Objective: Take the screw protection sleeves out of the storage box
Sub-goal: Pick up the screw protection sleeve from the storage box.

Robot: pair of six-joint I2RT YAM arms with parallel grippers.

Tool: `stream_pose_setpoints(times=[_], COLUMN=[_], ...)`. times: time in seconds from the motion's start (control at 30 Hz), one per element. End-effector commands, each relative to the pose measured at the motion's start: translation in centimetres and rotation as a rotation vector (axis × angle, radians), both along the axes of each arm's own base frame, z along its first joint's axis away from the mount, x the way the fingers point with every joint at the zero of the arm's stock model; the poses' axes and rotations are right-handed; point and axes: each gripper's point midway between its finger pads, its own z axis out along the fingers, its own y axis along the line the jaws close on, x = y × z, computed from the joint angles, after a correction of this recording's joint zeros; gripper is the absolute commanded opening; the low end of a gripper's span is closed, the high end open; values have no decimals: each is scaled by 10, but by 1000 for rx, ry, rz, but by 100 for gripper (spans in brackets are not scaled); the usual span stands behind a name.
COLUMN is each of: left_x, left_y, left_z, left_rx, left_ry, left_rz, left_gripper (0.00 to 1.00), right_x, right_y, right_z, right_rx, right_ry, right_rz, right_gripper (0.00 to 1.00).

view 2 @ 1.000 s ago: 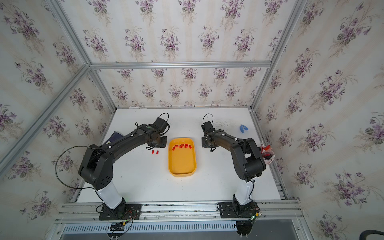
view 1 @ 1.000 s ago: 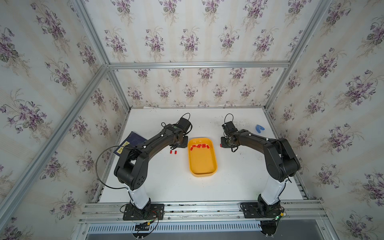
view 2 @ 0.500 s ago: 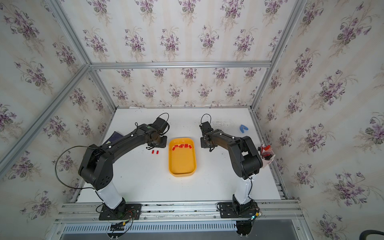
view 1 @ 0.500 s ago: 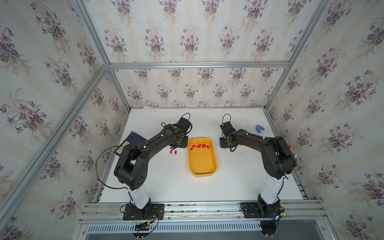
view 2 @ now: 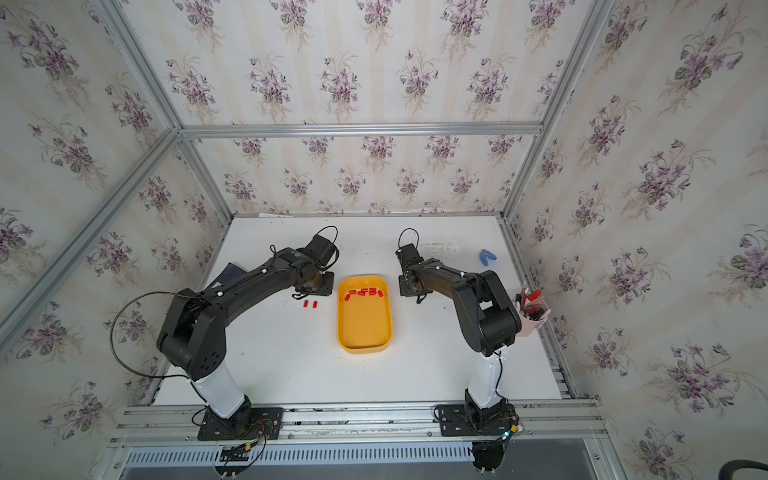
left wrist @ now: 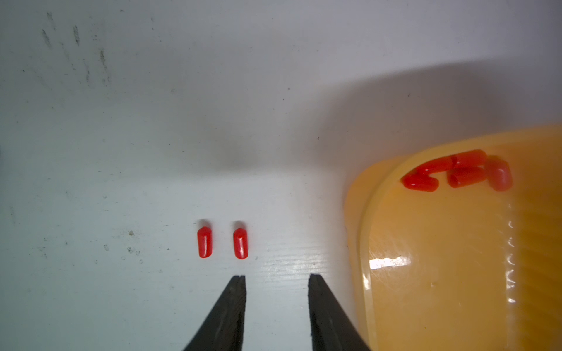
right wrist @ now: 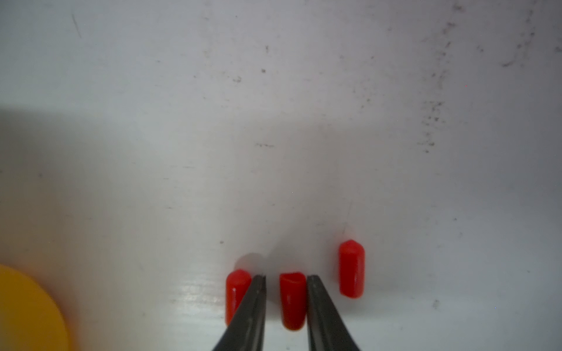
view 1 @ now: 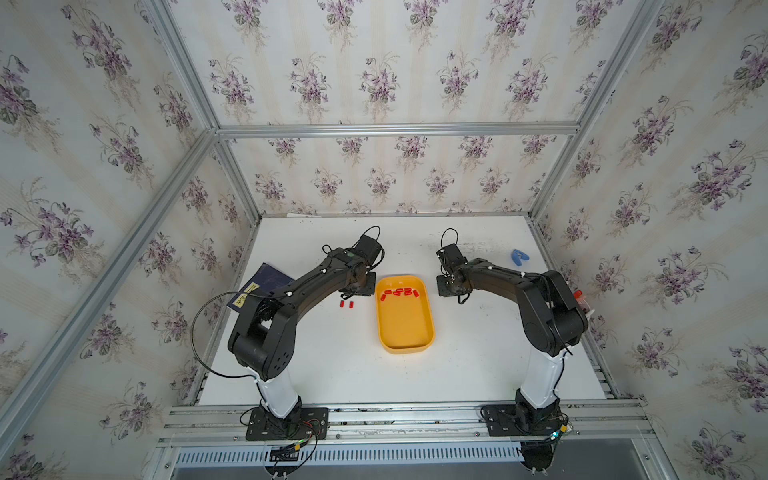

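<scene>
The yellow storage box (view 1: pixel 405 332) (view 2: pixel 365 328) lies mid-table, with several red screw protection sleeves (view 1: pixel 399 293) (view 2: pixel 365 292) clustered at its far end. Two sleeves (view 1: pixel 347 304) (left wrist: pixel 205 242) lie on the table left of the box. My left gripper (left wrist: pixel 276 278) hangs open and empty just behind them, beside the box wall (left wrist: pixel 362 243). Right of the box, my right gripper (right wrist: pixel 286 276) is low over the table with one sleeve (right wrist: pixel 293 301) between its jaws. That sleeve touches one finger and a thin gap shows at the other. Two more sleeves (right wrist: pixel 237 291) (right wrist: pixel 352 269) flank the jaws.
A dark navy booklet (view 1: pixel 262 286) lies at the table's left edge, partly under the left arm. A small blue clip (view 1: pixel 518 257) sits at the back right. A pink cup of pens and tools stands at the right edge.
My right gripper has shifted slightly toward the box and its jaws have narrowed a little. The left arm has not moved.
</scene>
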Motion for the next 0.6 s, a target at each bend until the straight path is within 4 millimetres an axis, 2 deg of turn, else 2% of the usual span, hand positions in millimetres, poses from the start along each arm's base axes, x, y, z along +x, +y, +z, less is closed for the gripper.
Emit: stream_pose_setpoints(times=[0.0,0.33,0.43,0.57], left_x=[-1,-3,-4,-9], left_y=[2,2,3,-3], left_z=[1,0,3,22], left_rx=[7,8,7,5], left_ry=[2,8,6,-20], left_rz=[-4,-4,-8,-28], left_gripper=[40,39,40,41], right_x=[4,10,13,13], right_y=[0,1,-1,0], right_z=[5,24,40,73], right_rx=[3,23,26,71], right_ry=[-18,-65,-99,-163], right_rz=[-10,-31,-44,-66], right_gripper=[28,29,29,29])
